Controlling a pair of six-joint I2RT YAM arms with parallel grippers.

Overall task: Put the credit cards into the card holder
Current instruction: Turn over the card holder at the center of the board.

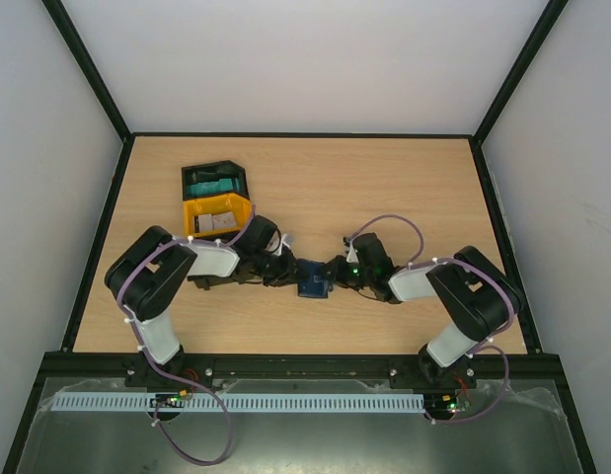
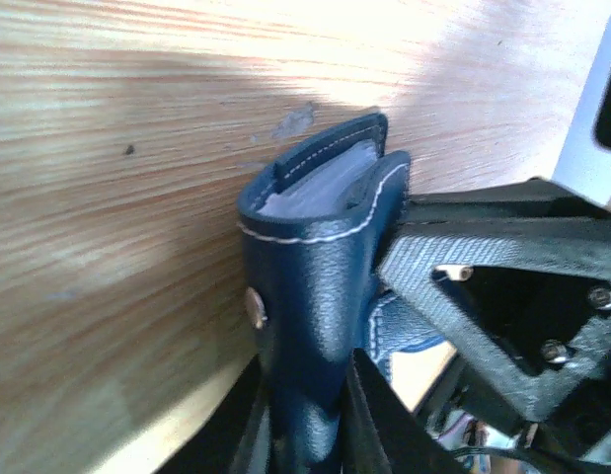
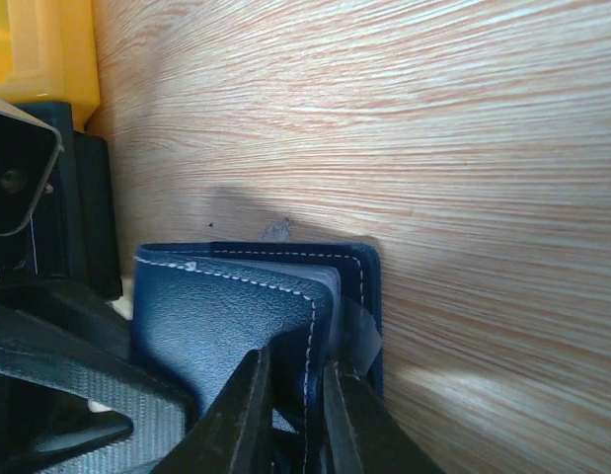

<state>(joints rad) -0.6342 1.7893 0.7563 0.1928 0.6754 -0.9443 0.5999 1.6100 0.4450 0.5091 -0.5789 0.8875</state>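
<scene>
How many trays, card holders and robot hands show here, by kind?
2 black trays
1 yellow tray
1 card holder
2 hands: left hand, right hand, both gripping the card holder
Total: 6

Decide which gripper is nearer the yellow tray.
Left. The left gripper, clamping the card holder, lies off the near right corner of the yellow tray; the right gripper clamps the holder's other side, farther away.
</scene>
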